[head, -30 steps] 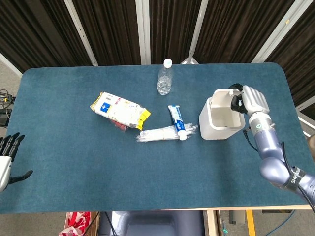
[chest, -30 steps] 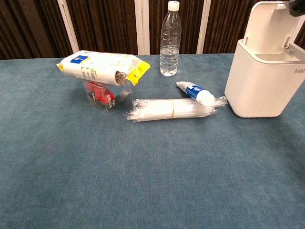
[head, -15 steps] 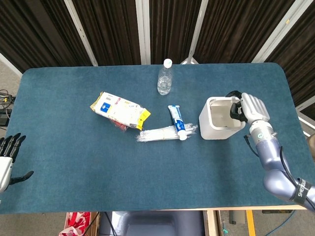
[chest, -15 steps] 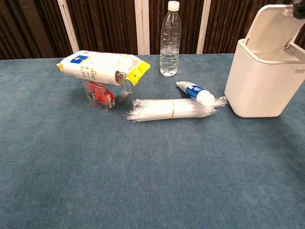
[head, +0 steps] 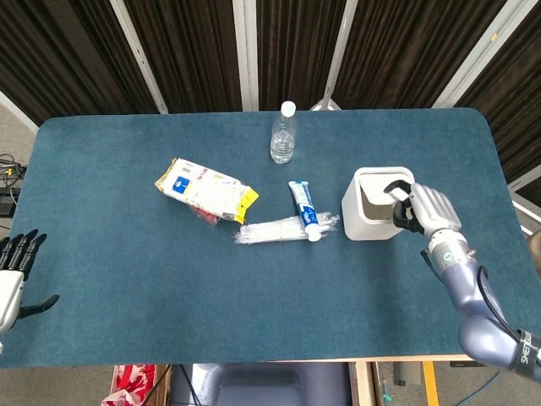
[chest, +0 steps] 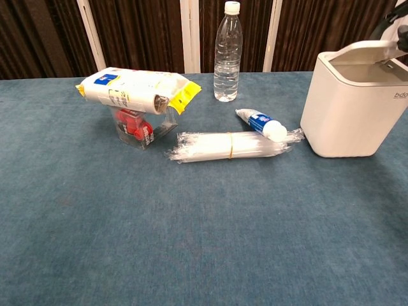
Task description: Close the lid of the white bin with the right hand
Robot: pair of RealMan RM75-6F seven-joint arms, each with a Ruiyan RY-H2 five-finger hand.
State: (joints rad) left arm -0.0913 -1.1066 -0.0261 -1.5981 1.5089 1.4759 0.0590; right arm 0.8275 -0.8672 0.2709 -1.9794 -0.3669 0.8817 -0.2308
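Note:
The white bin (head: 365,211) stands right of centre on the blue table; in the chest view the bin (chest: 350,115) fills the right edge. Its lid (chest: 363,51) lies tilted low over the opening, with a wide gap along the near edge. My right hand (head: 423,209) rests on the lid (head: 382,181) from the right side, fingertips on its top, holding nothing. Dark fingers and part of the pale hand show at the chest view's top right corner. My left hand (head: 12,275) hangs off the table's left edge, fingers spread.
A toothpaste tube (head: 304,208) and a wrapped bundle of white sticks (head: 279,230) lie just left of the bin. A water bottle (head: 283,135) stands behind them. A yellow-and-white packet (head: 204,189) rests on a clear box further left.
The lid has swung down from upright to almost flat over the bin. My right hand has come toward me and lower with it. The left hand has stayed put.

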